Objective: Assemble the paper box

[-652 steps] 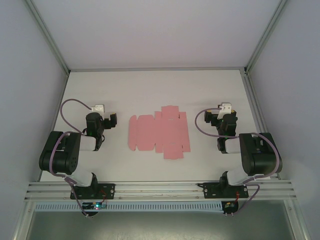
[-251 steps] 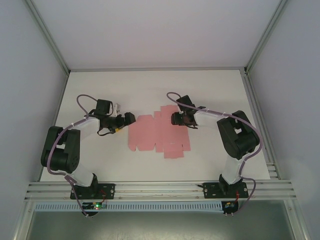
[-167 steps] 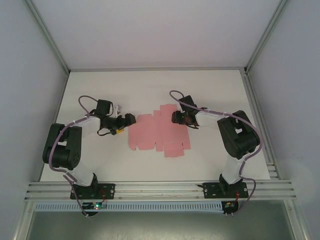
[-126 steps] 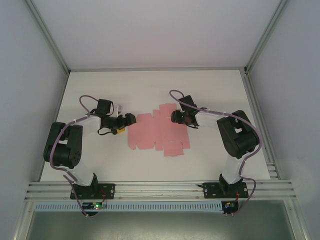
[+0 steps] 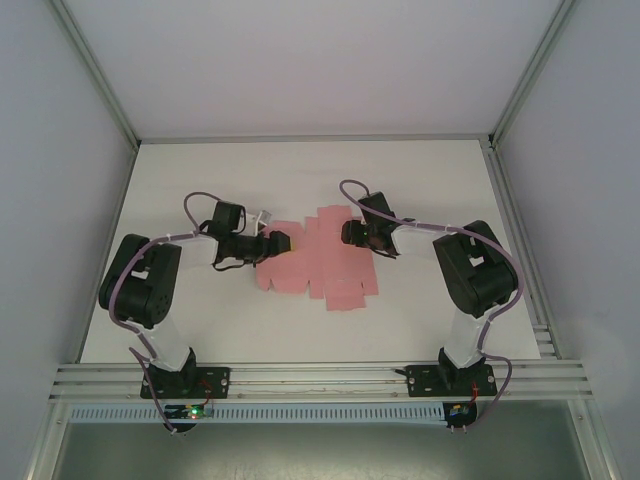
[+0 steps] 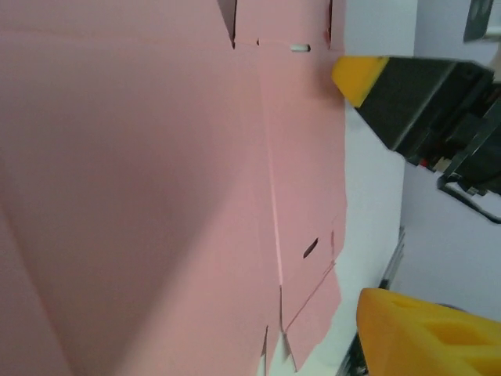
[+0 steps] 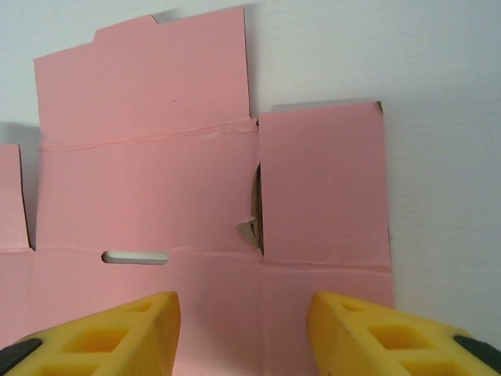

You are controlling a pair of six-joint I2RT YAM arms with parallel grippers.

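Pink card forms the paper box (image 5: 315, 268), which is seen lying flat and unfolded on the white table (image 5: 200, 180) at the middle of the top view, its flaps spread out. The left gripper (image 5: 281, 241) is placed at its left edge and the right gripper (image 5: 347, 234) over its upper right part.

In the left wrist view the paper box (image 6: 156, 196) takes up the left and middle. The left gripper (image 6: 358, 188) is held released, with its yellow pads (image 6: 356, 77) set apart at upper and lower right. The upper pad appears to meet the card's edge, though contact cannot be confirmed.

In the right wrist view the right gripper (image 7: 243, 317) is likewise spread wide and grasps nothing. Its pads (image 7: 117, 329) are seen at the bottom corners, above the paper box (image 7: 156, 180), where a slot (image 7: 135, 256) and a small tear (image 7: 250, 227) are visible.
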